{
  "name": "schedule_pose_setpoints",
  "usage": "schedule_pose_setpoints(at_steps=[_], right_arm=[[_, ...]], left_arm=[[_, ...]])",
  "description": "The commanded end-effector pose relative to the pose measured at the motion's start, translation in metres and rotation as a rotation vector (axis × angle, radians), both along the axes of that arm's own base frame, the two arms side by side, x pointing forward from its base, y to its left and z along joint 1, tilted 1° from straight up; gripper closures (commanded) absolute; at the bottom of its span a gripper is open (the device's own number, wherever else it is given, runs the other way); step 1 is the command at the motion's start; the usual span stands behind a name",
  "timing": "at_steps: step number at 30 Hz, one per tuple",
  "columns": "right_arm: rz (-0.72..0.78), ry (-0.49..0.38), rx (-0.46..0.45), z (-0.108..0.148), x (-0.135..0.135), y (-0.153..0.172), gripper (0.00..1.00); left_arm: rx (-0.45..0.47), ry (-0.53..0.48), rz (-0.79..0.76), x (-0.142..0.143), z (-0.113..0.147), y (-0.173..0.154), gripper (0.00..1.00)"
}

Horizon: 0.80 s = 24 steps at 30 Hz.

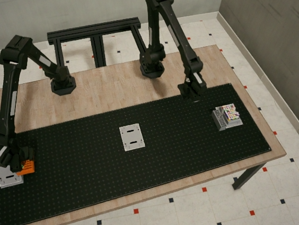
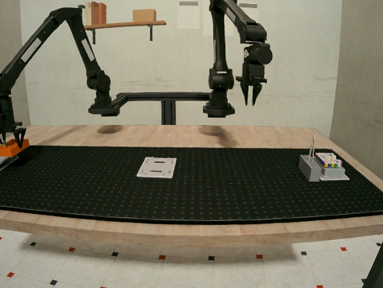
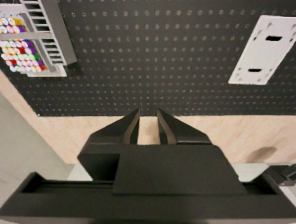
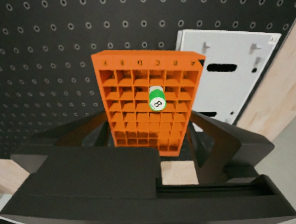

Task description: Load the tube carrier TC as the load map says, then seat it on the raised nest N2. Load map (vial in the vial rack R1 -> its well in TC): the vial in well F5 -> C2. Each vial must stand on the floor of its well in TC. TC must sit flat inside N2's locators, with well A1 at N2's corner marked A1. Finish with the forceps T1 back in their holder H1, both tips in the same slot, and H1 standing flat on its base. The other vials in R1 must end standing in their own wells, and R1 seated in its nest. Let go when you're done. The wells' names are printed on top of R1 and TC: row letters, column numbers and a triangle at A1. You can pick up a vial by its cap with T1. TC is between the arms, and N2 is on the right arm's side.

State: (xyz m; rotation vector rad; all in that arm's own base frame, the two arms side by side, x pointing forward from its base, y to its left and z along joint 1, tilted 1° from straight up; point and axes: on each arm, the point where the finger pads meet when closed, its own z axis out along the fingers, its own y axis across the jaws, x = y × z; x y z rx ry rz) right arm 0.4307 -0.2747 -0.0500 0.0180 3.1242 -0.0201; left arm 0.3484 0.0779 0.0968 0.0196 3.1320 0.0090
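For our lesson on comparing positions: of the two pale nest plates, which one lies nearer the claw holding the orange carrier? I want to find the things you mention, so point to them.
The raised nest plate (image 1: 14, 181) (image 4: 240, 45), partly beneath the orange carrier (image 1: 31, 170) (image 2: 20, 149) (image 4: 150, 61); the other sits mid-mat, away from both arms.

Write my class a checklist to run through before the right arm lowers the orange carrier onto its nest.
1. Orange grid-walled carrier held by right gripper: ok.
2. Green-capped vial in line with letter C: ok. Its base on the well floor: cannot tell.
3. Carrier centred over light-grey slotted nest plate: not ok; it is off to one side.
4. Left gripper empty and away from the nest: ok.
5. Slim grey metal forceps upright in grey block holder: ok. Both tips in one slot: cannot tell.
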Motion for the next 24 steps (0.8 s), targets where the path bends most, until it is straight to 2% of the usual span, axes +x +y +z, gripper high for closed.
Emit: schedule_pose_setpoints(at_steps=[1,24], right_arm=[[0.003,-0.014,-0.006,0.006,0.013,-0.018,1.0],[0.003,-0.014,-0.007,0.006,0.012,-0.054,1.0]], left_arm=[[0.01,-0.035,0.012,0.012,0.012,0.004,0.76],[0.01,-0.035,0.012,0.012,0.012,0.004,0.76]])
